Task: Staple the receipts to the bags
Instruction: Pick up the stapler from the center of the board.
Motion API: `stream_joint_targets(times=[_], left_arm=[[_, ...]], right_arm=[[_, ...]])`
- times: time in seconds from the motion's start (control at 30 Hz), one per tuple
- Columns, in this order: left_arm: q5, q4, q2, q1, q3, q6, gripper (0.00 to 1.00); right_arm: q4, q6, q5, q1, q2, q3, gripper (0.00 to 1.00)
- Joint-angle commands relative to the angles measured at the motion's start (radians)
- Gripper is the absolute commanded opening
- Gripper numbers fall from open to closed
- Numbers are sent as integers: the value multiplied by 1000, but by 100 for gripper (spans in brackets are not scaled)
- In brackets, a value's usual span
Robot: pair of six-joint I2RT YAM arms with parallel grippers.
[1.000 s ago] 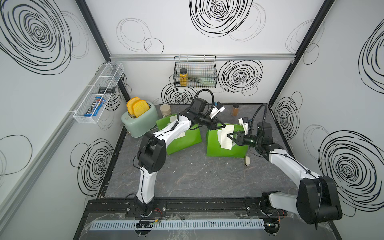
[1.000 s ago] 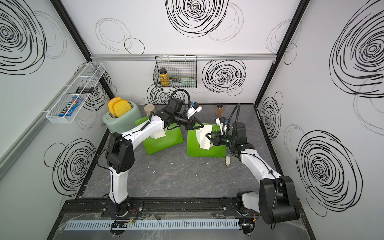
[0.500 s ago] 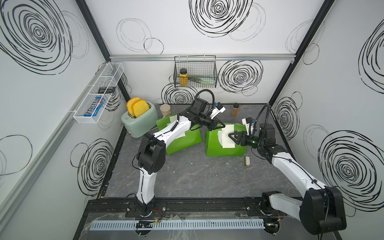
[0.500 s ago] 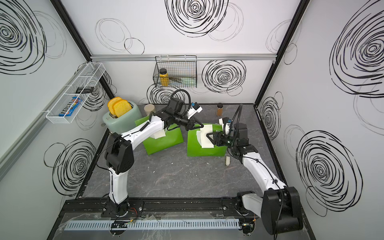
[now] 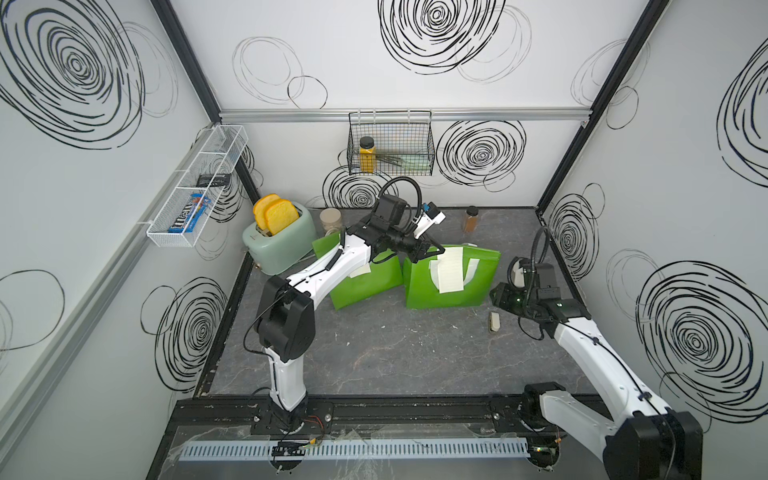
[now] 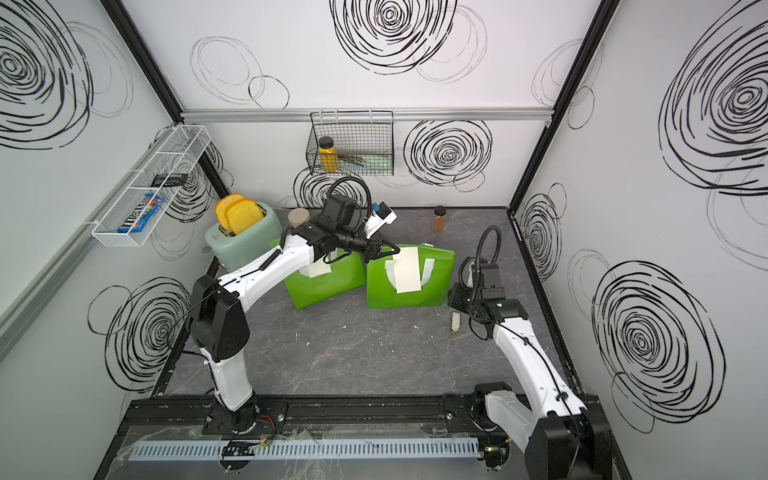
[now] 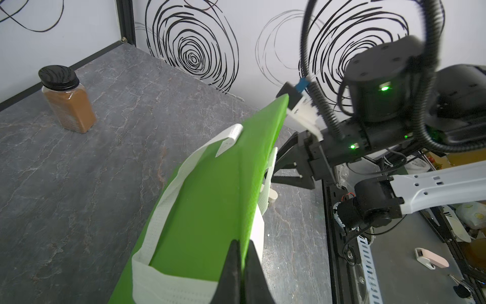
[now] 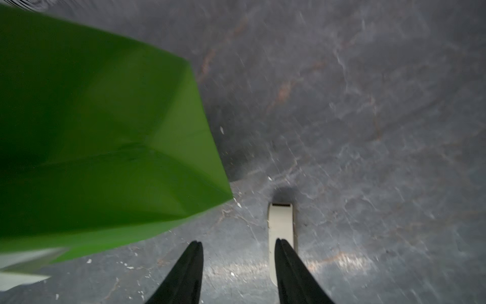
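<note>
Two green bags lie on the dark table in both top views, the left bag partly under my left arm, the right bag lifted at its top edge. One white receipt lies on the right bag. Another receipt shows on the left bag. My left gripper is shut on the right bag's upper edge. My right gripper hangs open and holds nothing, just off that bag's corner, beside a small beige stapler.
A mint toaster with bread stands at the back left, a lidded jar next to it. A brown spice bottle stands near the back wall. A wire basket hangs there, and a wire shelf hangs on the left wall.
My right gripper has opened and drawn back off the right bag toward the table's right side, moving toward the stapler. The left gripper has closed on the bag's top edge.
</note>
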Motion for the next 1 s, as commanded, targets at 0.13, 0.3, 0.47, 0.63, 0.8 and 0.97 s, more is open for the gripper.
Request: stream_joint_targets(times=[0.13,0.3,0.47,0.63,0.8,0.97], left_arm=[[4,71,-72,7,-69,36,0],[1,43,-81,18,-69,56,0],[19,57,-92,21,-76,50,0],[29,74,-90,23,-83,38,0],[31,71,-87,27,-84,40,0],[33,71,-84,30,-83,42,0]], right_arm=[[-252,-25,-5,-7,254,108,47],[-249,-47,2,-17,325,120,46],[-269,-77,-32,-41,383,134,40],[-282,-95,-16,-47,439,181,38],[-291,-114,-44,-47,497,213,36],[-303,-121,-49,-47,509,220,34]])
